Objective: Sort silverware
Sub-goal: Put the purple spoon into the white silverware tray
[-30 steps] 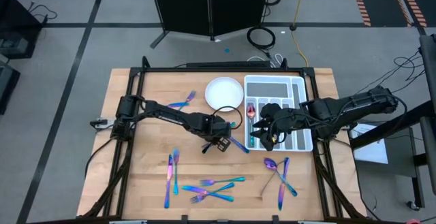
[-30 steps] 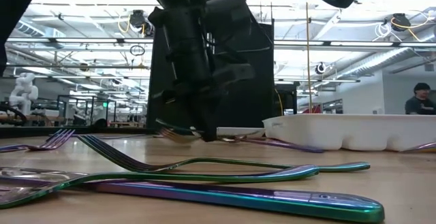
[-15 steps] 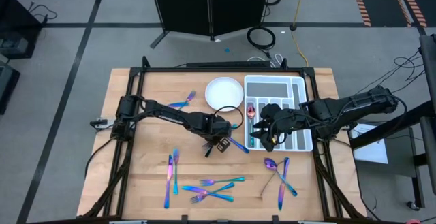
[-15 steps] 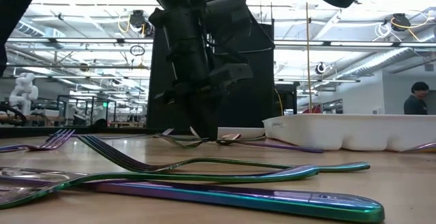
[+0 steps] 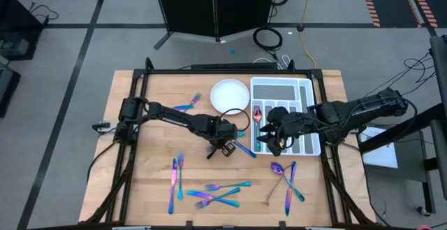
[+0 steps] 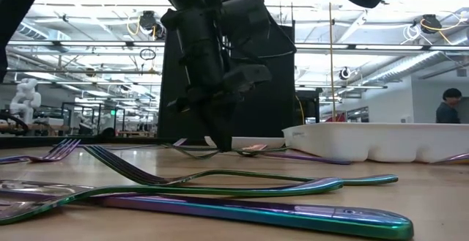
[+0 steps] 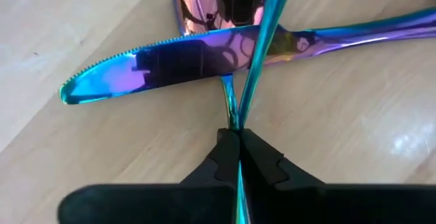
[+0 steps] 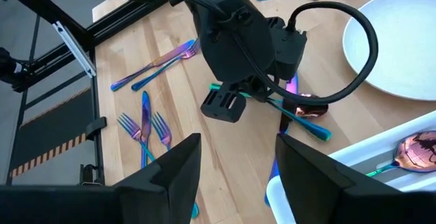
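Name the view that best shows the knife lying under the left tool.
Left wrist view: the knife fills the frame, serrated blade clear, a spoon beneath. The high view hides most of it; the right wrist view shows a sliver.

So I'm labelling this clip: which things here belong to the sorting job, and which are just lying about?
Job: loose silverware on the table; teal handle pinched in the left hand; spoon in the cutlery tray.
Lying about: white plate; coiled cable on the floor.

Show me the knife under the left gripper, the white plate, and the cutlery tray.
knife (image 7: 170, 60), left wrist view, middle of its blade.
white plate (image 5: 229, 95), high view, bare centre.
cutlery tray (image 5: 281, 87), high view, empty top compartment.
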